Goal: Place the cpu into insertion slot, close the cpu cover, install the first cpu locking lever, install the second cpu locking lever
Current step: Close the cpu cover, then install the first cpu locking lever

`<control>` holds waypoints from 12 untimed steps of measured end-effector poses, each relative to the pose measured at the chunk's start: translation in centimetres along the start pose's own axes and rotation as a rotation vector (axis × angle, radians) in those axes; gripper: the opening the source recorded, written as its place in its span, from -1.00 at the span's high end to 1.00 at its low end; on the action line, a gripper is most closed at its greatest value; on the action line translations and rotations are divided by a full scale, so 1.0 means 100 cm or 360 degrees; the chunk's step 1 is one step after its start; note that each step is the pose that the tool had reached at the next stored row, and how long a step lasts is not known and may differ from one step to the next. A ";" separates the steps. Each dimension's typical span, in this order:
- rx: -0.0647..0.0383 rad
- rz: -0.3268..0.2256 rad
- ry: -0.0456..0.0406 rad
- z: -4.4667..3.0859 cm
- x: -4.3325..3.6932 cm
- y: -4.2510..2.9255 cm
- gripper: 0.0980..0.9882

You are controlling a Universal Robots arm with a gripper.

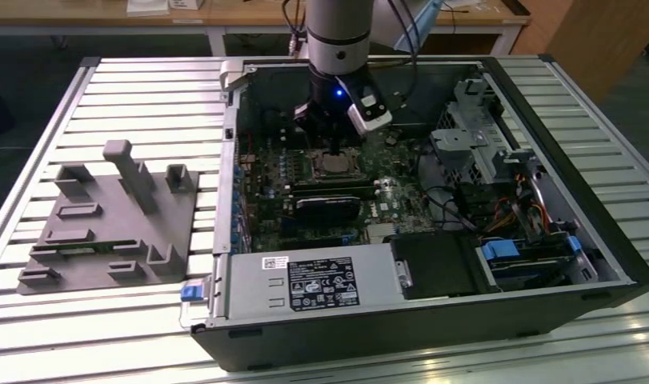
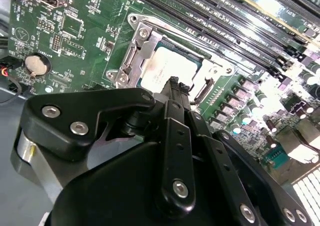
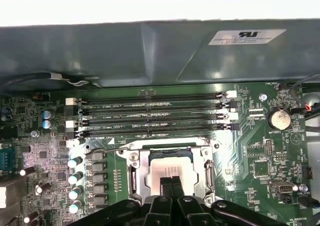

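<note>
The cpu (image 3: pixel 167 166) lies flat in the insertion slot (image 3: pixel 131 157) of the green motherboard, its pale metal top showing. The cpu cover (image 3: pixel 145 171), a silvery frame, lies down around it, and the chip shows through its window. A thin wire lever (image 3: pixel 150 145) runs along the socket edge beside the memory slots. My gripper (image 3: pixel 173 183) hangs straight over the socket, its two black fingers pressed together, tips at the chip's top. The second wrist view shows the gripper (image 2: pixel 172 84) just above the cpu (image 2: pixel 162 69). In the exterior view the gripper (image 1: pixel 330 144) reaches down into the open case above the cpu (image 1: pixel 335 166).
Long black memory slots (image 3: pixel 150 113) lie close beside the socket, with the case wall (image 3: pixel 150 46) behind them. A coin battery (image 3: pixel 278 118) and capacitors (image 3: pixel 75 176) flank the socket. A black card (image 1: pixel 326 204), power supply (image 1: pixel 302 280) and drive cage (image 1: pixel 474 136) crowd the case. A grey fixture (image 1: pixel 110 220) sits outside.
</note>
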State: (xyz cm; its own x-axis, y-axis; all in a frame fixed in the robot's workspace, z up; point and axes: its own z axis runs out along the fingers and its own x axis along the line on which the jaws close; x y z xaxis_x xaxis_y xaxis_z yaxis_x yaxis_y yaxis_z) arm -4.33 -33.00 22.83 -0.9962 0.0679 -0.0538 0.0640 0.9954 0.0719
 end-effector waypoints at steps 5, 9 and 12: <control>0.0000 0.0000 0.0000 -0.0021 -0.0001 0.0002 0.98; 0.0000 0.0000 0.0000 -0.0022 -0.0001 0.0002 0.98; 0.0000 0.0000 0.0000 -0.0023 -0.0001 0.0002 0.98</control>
State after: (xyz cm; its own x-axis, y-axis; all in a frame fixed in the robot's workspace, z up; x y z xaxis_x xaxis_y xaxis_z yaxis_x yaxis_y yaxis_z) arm -4.33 -33.00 23.06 -0.9962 0.0680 -0.0538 0.0640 0.9954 0.0719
